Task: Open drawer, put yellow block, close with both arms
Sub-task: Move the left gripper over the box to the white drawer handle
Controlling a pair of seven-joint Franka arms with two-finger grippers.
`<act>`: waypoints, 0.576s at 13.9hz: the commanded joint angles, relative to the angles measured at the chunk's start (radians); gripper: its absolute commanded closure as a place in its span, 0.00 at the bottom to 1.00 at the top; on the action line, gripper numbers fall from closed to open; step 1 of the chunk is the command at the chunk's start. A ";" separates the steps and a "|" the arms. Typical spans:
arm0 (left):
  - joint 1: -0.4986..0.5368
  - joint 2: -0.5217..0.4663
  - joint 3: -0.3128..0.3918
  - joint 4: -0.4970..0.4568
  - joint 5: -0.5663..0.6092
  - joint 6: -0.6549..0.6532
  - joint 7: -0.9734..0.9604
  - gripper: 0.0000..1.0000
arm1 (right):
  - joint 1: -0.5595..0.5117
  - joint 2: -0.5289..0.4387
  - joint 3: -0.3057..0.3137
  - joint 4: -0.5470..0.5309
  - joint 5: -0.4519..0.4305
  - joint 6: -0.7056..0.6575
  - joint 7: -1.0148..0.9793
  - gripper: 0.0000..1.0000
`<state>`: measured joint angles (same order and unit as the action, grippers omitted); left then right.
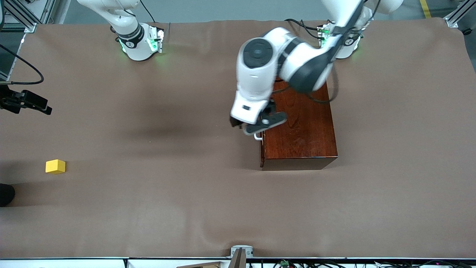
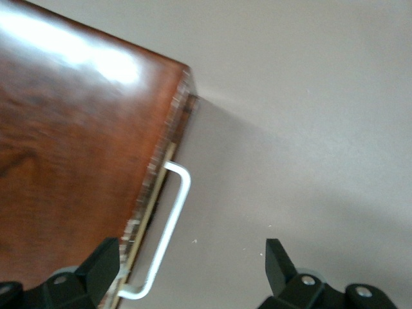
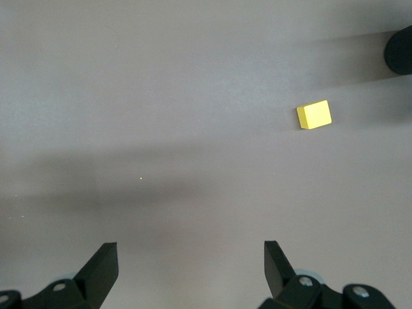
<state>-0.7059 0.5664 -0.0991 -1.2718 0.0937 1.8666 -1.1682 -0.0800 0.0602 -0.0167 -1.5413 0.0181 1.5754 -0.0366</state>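
The dark mahogany cabinet (image 1: 301, 126) stands mid-table, its drawer (image 1: 261, 150) pushed in and facing the right arm's end. My left gripper (image 1: 256, 131) hovers open over the white handle (image 2: 168, 222). The handle bar lies between the fingers, untouched; one fingertip (image 2: 103, 261) is over the cabinet's top edge, the other (image 2: 278, 261) over bare cloth. The yellow block (image 1: 55, 166) sits alone on the cloth near the right arm's end, nearer the front camera than the cabinet. My right gripper (image 3: 191, 257) hangs open and empty high above the cloth, with the yellow block (image 3: 313, 114) well apart from it.
Brown cloth (image 1: 167, 208) covers the whole table. A black round object (image 1: 5, 194) pokes in at the table's edge near the block.
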 commanded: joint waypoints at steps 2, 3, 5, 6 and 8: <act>-0.066 0.096 0.009 0.051 0.125 0.000 -0.001 0.00 | 0.002 -0.003 -0.003 0.007 0.008 -0.008 0.004 0.00; -0.081 0.113 0.009 0.051 0.135 0.002 -0.001 0.00 | 0.002 -0.003 -0.003 0.007 0.008 -0.008 0.003 0.00; -0.090 0.118 0.009 0.049 0.135 -0.001 0.012 0.00 | 0.006 -0.003 -0.002 0.007 0.008 -0.003 0.003 0.00; -0.093 0.118 0.007 0.049 0.135 -0.007 0.053 0.00 | 0.005 -0.003 -0.003 0.007 0.007 -0.009 0.000 0.00; -0.095 0.125 0.006 0.048 0.135 -0.039 0.128 0.00 | -0.006 -0.003 -0.006 0.007 0.008 -0.011 -0.003 0.00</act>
<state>-0.7936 0.6710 -0.0971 -1.2649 0.1983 1.8712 -1.0967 -0.0800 0.0602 -0.0185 -1.5412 0.0181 1.5756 -0.0367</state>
